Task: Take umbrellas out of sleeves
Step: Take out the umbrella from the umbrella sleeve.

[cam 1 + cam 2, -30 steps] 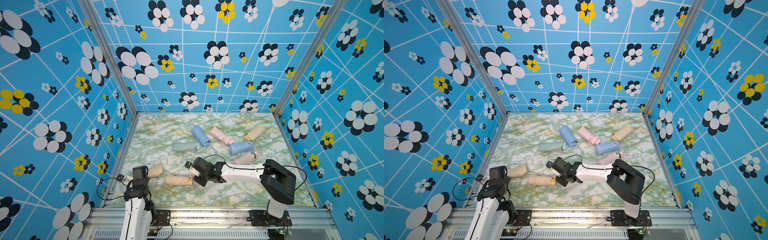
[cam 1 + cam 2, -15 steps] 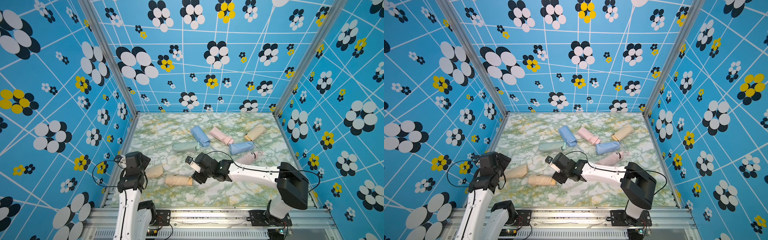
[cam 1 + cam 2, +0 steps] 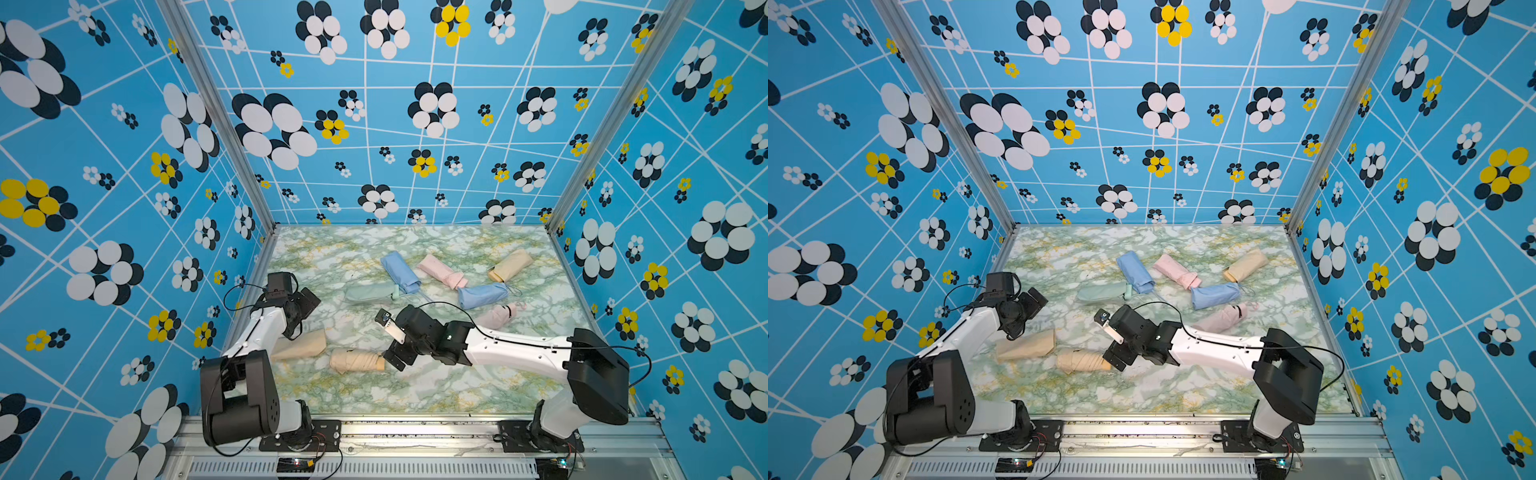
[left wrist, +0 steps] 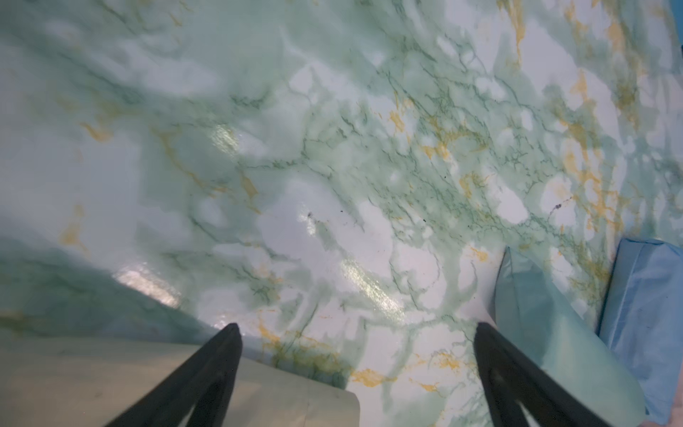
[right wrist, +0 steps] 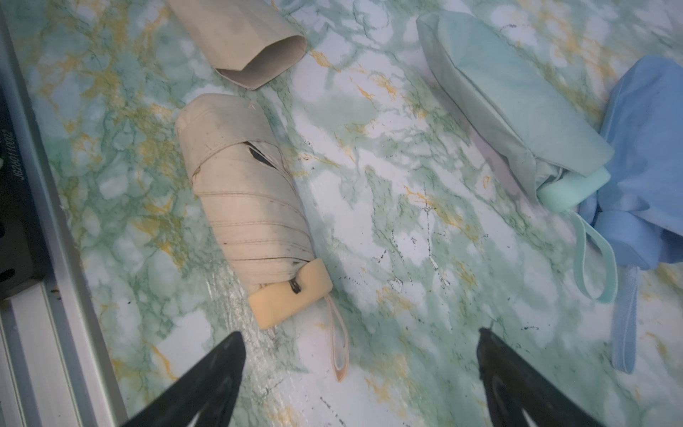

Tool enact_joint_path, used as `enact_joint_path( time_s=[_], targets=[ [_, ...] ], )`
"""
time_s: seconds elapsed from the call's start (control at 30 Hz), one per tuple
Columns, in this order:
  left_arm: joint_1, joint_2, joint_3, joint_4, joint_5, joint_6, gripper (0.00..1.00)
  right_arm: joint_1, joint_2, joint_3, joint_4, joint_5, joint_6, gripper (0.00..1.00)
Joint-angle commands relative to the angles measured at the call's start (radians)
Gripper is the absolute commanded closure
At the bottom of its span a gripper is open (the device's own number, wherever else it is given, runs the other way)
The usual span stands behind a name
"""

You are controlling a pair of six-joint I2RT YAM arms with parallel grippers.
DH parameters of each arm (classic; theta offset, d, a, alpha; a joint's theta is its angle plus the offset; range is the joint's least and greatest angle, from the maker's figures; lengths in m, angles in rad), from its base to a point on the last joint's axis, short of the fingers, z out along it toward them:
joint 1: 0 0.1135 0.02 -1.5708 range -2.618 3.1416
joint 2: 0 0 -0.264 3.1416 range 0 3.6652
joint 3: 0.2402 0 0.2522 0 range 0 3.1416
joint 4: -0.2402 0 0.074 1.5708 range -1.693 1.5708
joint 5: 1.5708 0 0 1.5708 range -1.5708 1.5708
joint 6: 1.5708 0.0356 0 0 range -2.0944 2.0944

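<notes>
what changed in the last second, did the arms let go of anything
Both grippers opened wide. The left gripper came off the beige sleeve and swung toward the far side. The right gripper backed slightly off the handle end of the beige umbrella. Sleeve, umbrella and everything farther back lie where they were.

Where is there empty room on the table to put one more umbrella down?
Bare table lies between the front rail and the beige umbrella. Another bare strip lies by the back wall. The middle is crowded: a blue bundle, pink bundle and mint bundle lie close together.
</notes>
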Motion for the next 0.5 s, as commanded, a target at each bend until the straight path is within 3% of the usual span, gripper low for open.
enact_joint_path(
  time_s=[0.0,0.13,0.47],
  targets=[
    [-0.012,0.074,0.055,0.002,0.073,0.048,0.01,-0.007,-0.043,-0.029,0.012,0.034,0.022,0.01],
    [-0.023,0.139,0.071,-0.021,0.103,0.053,0.01,-0.010,-0.069,-0.049,0.008,0.041,0.022,0.01],
    [-0.033,0.131,-0.023,0.005,0.100,0.011,0.01,-0.023,-0.085,-0.063,0.001,0.045,0.019,0.01]
  ],
)
